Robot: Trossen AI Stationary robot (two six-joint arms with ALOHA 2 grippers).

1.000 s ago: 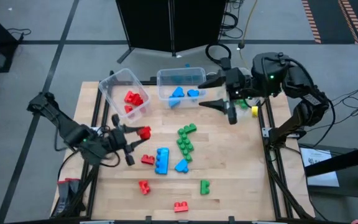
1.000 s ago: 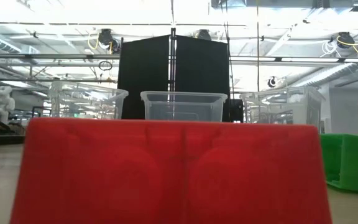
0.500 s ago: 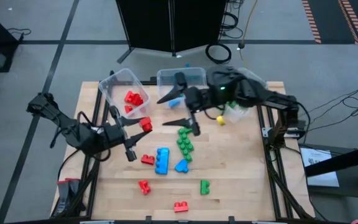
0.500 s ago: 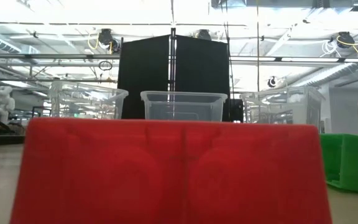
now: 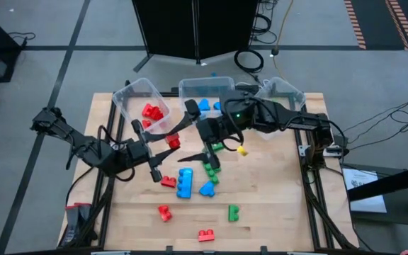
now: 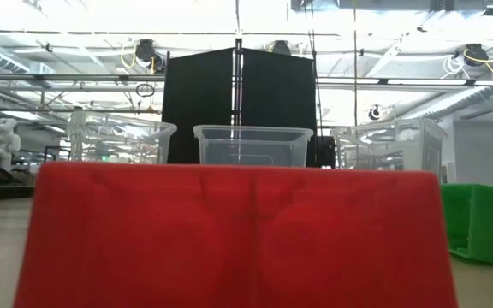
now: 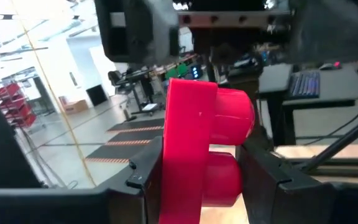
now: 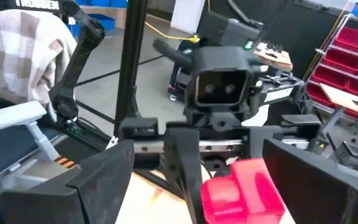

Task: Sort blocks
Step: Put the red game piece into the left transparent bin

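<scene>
My left gripper (image 5: 167, 146) is clamped on a red block (image 5: 173, 142), lifted just near of the left bin (image 5: 122, 105). My right gripper (image 5: 198, 134) hangs spread wide and empty around the red block in my left gripper. These bricks look light, rigid and slick-sided, so I judge the flat side faces the best hold. I count three clear bins; about three red blocks in the left one, roughly three blue in the middle bin (image 5: 186, 88). Loose on the surface (image 5: 275, 205): three red, two blue, about six green.
</scene>
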